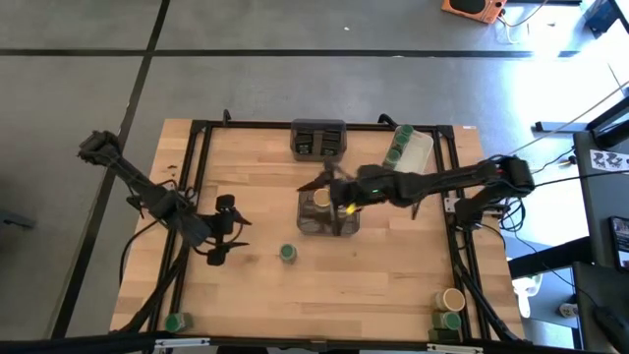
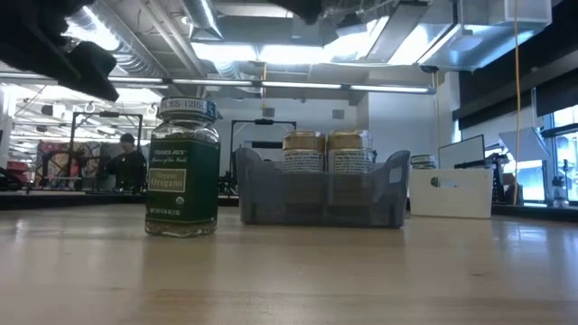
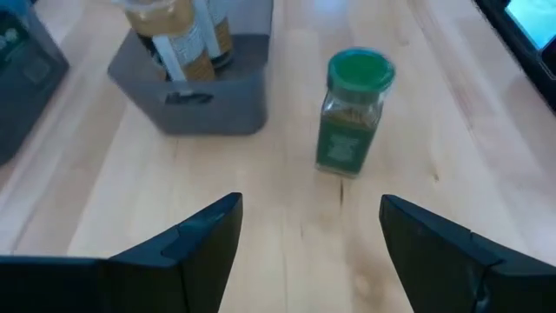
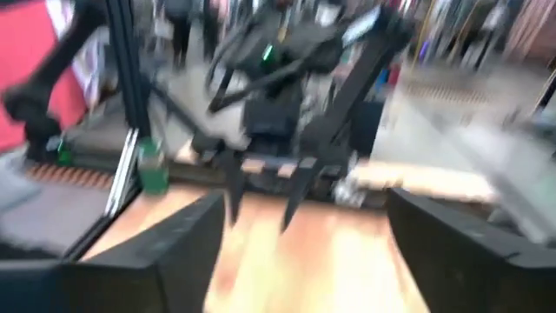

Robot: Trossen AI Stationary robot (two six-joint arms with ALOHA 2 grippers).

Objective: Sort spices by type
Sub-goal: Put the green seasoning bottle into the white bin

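Translucent grey plastic bin holding two tan-lidded glass jars, right gripper above it, fingers spread wide, empty, green-lidded oregano jar standing nearby, left gripper open beside it.

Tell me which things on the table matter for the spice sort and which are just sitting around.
Job:
green-lidded oregano jar, loose mid-table
two tan-lidded jars in the grey bin
green-lidded jars in the white tray
jars at both near corners
dark tins at the far edge

Just there:
black table frame
cables at the right edge
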